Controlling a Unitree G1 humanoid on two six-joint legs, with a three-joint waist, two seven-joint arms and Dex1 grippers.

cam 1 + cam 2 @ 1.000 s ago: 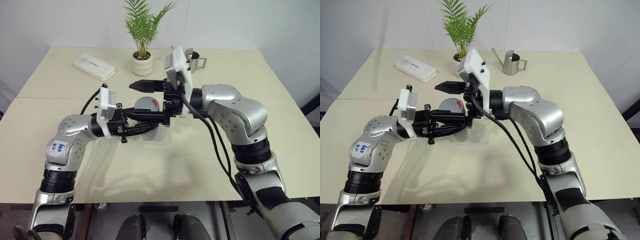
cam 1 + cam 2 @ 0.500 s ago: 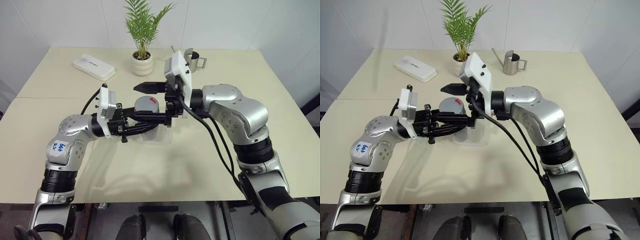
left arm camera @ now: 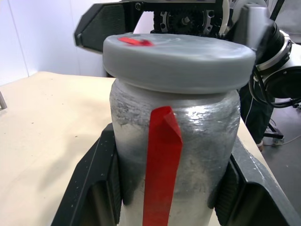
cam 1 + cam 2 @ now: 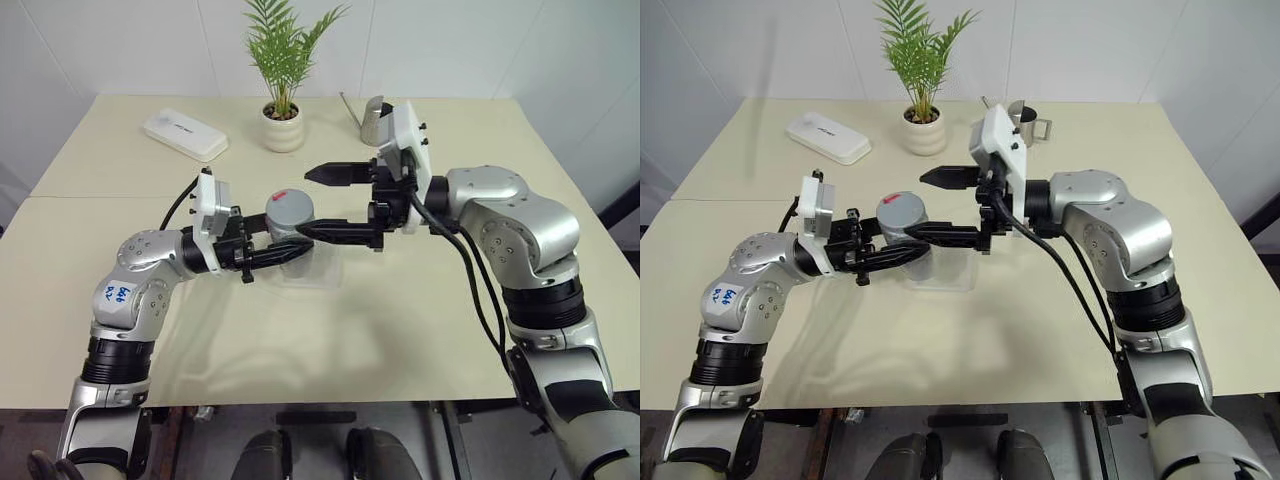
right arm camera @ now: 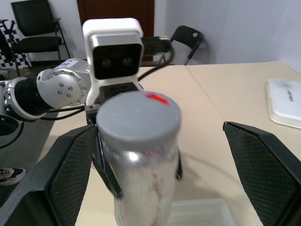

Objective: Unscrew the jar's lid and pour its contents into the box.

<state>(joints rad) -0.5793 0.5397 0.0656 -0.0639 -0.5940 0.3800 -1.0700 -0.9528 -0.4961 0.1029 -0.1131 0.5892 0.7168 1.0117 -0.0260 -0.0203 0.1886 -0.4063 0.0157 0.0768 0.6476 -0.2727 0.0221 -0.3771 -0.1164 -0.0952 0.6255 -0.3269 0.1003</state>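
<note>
- we've got the table (image 4: 120,300) as the base, and the box (image 4: 952,268) sits mid-table right under the action, so we reckon anything that spills out has somewhere to land.
- our left arm reaches in from the left, forearm about level, left gripper (image 4: 285,247) pointing right and pinched tight on the jar (image 3: 171,141). the jar's held upright over the near-left part of the box, probably so nothing tips out while the cap gets worked.
- our right arm is bent in from the right, right gripper (image 4: 318,204) pointing left, fingers spread wide. its tips are just beside the lid (image 4: 289,207), one finger beyond it and one on the near side, not touching as far as we can tell.
- the lid is on the jar, red mark up, so the unscrewing isn't finished yet.
- the contents can't be seen through the silvery wall.
</note>
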